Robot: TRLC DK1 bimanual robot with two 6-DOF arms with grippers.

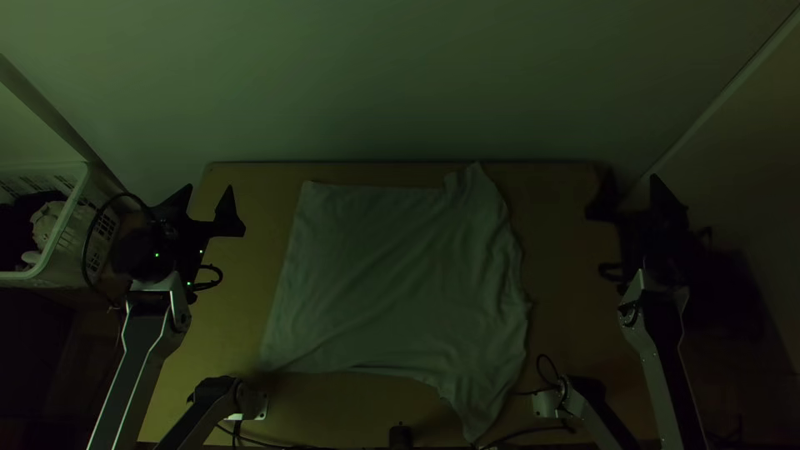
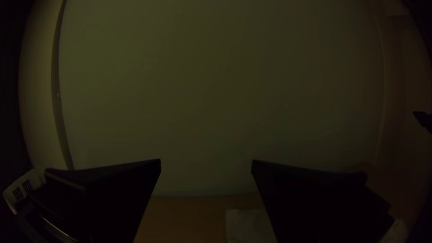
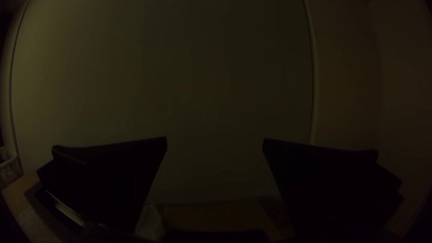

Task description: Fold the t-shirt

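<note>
White basket [image 1: 70, 208], left of table [image 1: 558, 250]: pale bundle [image 1: 47, 223] (rather lumpy) beside dark contents [image 1: 15, 225] | t-shirt [image 1: 400, 275]: mid-table, spread, rumpled | left gripper [image 1: 208, 190]: jaws wide, table's left side | right gripper [image 1: 632, 175]: jaws wide, right side

From my seat I see the pale, plain t-shirt [image 1: 383, 275] lying spread over the middle of the wooden table [image 1: 237, 317], fairly smooth with a straight edge on the left. Its right side is rumpled and wavy, one tip poking to the table's far edge, another toward the near edge.
</note>
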